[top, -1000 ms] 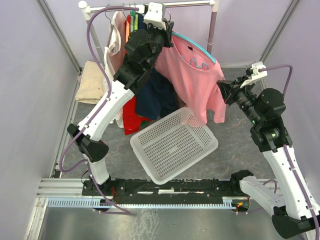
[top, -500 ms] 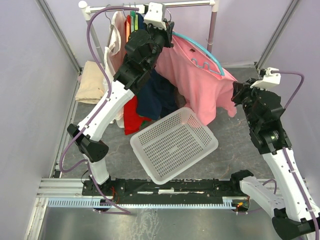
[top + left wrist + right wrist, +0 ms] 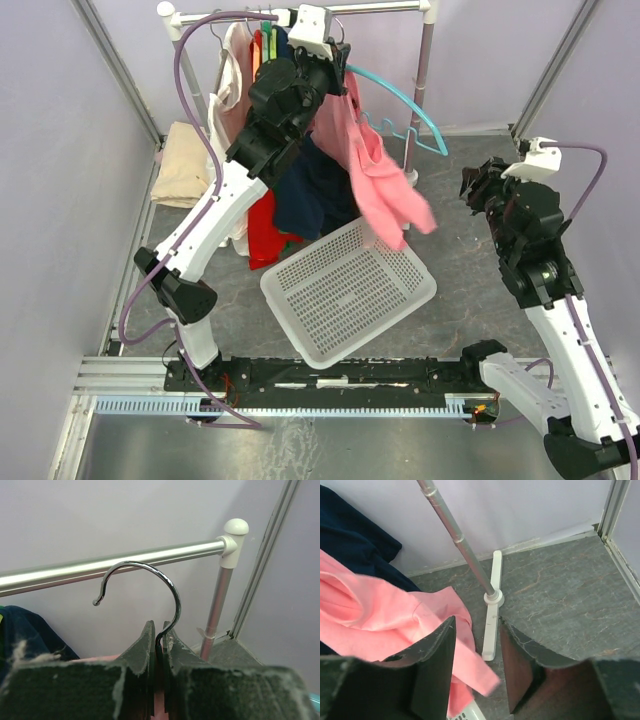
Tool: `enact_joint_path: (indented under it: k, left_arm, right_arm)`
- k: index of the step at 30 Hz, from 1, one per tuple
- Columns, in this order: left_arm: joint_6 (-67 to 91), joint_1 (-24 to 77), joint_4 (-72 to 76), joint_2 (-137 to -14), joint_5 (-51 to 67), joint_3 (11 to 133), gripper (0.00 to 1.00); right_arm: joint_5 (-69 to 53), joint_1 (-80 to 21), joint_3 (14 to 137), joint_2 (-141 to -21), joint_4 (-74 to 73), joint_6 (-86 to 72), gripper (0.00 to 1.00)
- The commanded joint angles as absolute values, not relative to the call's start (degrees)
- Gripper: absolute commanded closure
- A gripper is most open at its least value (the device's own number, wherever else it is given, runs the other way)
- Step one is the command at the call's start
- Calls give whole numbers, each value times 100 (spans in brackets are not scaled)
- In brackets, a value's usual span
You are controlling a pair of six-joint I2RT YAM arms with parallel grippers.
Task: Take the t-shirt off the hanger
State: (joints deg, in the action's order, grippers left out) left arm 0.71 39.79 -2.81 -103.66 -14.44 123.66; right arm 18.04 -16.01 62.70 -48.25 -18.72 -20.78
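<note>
Grey floor [image 3: 462,268] carries a white basket [image 3: 345,292] and folded beige cloth [image 3: 182,165]

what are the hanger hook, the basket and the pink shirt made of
The hanger hook looks like polished steel wire: thin, with bright mirror glints. The basket is likely moulded white plastic, matte, with a regular grid of holes. The pink t-shirt seems to be a soft knit, perhaps cotton; it drapes and folds limply.

T-shirt [image 3: 380,185] hangs off the hanger [image 3: 412,102], over the far rim of the basket [image 3: 340,292]. My left gripper [image 3: 159,647] pinches the hanger's hook near the far rail [image 3: 125,562]; my right gripper [image 3: 476,650] stands to the t-shirt's right, apart.
</note>
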Motion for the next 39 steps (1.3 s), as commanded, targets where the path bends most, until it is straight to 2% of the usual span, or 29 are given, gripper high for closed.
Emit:
enact_joint_path:
  k: [1, 6, 15, 23, 31, 39]
  left_arm:
    - [560, 3937, 165, -10057, -934, 12403, 97]
    - [627, 3949, 189, -10067, -195, 12304, 97]
    - [336, 4185, 48, -10110, 520, 12135, 97]
    - [66, 4351, -94, -10167, 757, 11948, 97]
    - [-204, 4600, -371, -10321, 682, 12137, 97]
    - [-267, 4695, -431, -10357, 786, 12216, 97]
  right_arm:
    - [1688, -1584, 6455, -4579, -1647, -1884, 51]
    - [1250, -1582, 6615, -4442, -1382, -1729, 50]
    - [662, -1582, 6763, -4172, -829, -1666, 41]
    - [-312, -1582, 7128, -4252, -773, -1642, 36]
    - [-1371, -1582, 7623, -4886, -1074, -1818, 35]
    - [-1635, -1583, 7653, -5235, -1312, -1786, 35]
